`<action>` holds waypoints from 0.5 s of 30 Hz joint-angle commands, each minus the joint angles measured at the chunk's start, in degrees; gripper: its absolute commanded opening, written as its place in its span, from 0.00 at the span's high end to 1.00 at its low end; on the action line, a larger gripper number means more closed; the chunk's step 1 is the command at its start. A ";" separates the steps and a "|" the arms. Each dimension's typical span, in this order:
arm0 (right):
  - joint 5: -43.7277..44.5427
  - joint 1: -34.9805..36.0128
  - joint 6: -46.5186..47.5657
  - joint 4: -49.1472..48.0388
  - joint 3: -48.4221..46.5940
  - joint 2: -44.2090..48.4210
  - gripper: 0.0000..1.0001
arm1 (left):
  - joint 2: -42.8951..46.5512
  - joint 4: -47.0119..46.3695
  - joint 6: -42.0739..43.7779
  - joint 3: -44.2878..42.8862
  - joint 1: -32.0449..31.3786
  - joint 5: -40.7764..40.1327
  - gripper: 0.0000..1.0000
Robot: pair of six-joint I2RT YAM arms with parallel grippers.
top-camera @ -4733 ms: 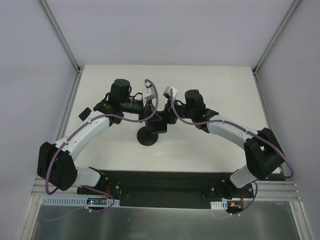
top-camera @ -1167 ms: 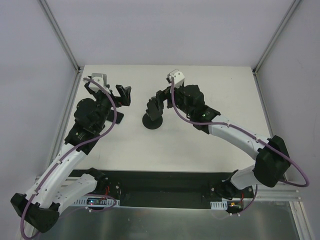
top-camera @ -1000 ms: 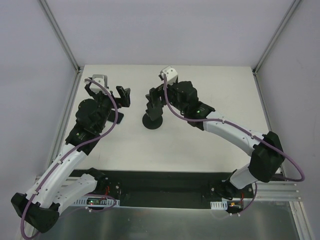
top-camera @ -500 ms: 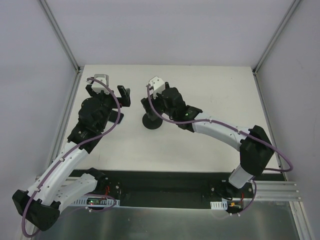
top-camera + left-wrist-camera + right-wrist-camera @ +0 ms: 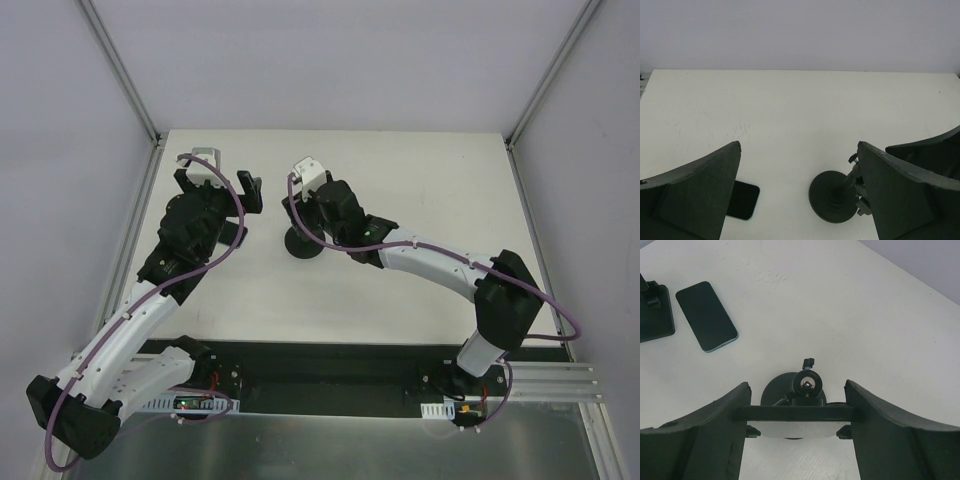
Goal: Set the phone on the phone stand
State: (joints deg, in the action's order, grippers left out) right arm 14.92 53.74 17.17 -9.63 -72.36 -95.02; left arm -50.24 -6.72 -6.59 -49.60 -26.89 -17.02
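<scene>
The phone (image 5: 706, 315), a flat black slab, lies on the white table left of the phone stand; it also shows as the phone (image 5: 742, 200), and the left arm mostly covers the phone (image 5: 236, 232). The phone stand (image 5: 303, 245) has a round base (image 5: 832, 197) and a stem. My right gripper (image 5: 796, 390) is over it, and both fingers touch the ends of its holder plate (image 5: 797, 414). In the top view the right gripper (image 5: 296, 212) sits on the stand. My left gripper (image 5: 800, 192) hangs wide open above the table between phone and stand, holding nothing.
A black object sits on the table close to the phone's left side. The white table (image 5: 420, 180) is walled by a metal-framed enclosure. A black base strip (image 5: 330, 365) carries both arm mounts at the near edge.
The right gripper has slid left over the stand, and its jaws have widened and now touch the holder plate. The left arm has moved left and up and is now open.
</scene>
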 commanded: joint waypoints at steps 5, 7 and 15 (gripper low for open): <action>1.96 0.23 -3.63 -2.59 -0.06 0.89 0.53 | 0.93 -1.72 0.44 -0.05 0.62 0.58 0.02; 2.13 0.32 -4.60 -2.76 -0.15 0.89 0.65 | 0.93 -1.54 0.35 -0.05 0.70 0.67 0.02; 7.06 0.67 -10.91 -3.03 -0.60 1.24 0.99 | 1.11 -1.45 -0.35 -0.05 0.70 1.02 0.02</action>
State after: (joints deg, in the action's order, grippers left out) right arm 18.09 54.00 12.08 -9.74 -72.31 -95.00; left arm -50.11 -6.72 -6.63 -49.60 -26.89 -16.97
